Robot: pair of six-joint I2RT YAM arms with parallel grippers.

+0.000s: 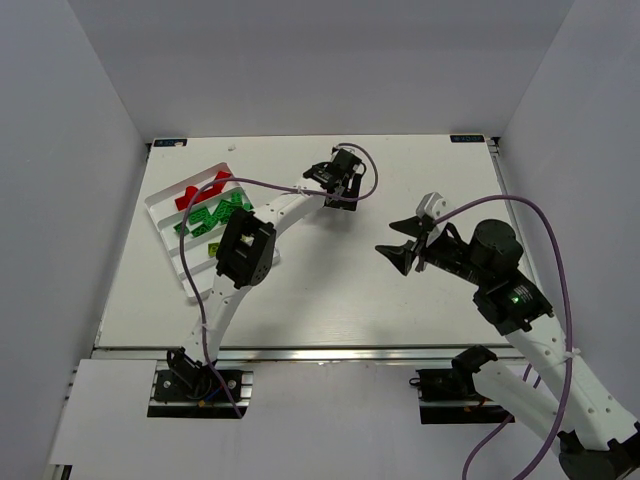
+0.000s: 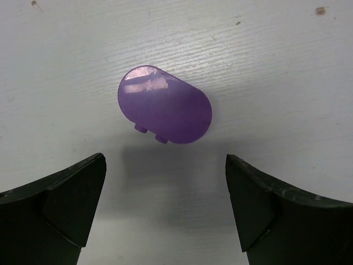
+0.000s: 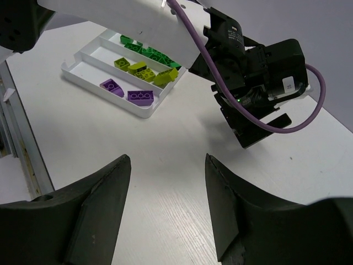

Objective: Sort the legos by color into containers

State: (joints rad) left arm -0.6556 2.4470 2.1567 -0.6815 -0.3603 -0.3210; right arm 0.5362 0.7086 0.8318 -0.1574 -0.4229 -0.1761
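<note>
A purple rounded lego lies on the white table just ahead of my left gripper, which hangs open above it with nothing between its fingers. In the top view the left gripper is at the back middle of the table and hides that brick. The white divided tray at the left holds red legos, green legos and yellow-green legos. The right wrist view shows two purple legos in the tray's end compartment. My right gripper is open and empty over bare table.
The left arm's elbow overhangs the tray's near end. The right gripper hovers right of centre, pointing toward the left gripper's head. White walls enclose the table on three sides.
</note>
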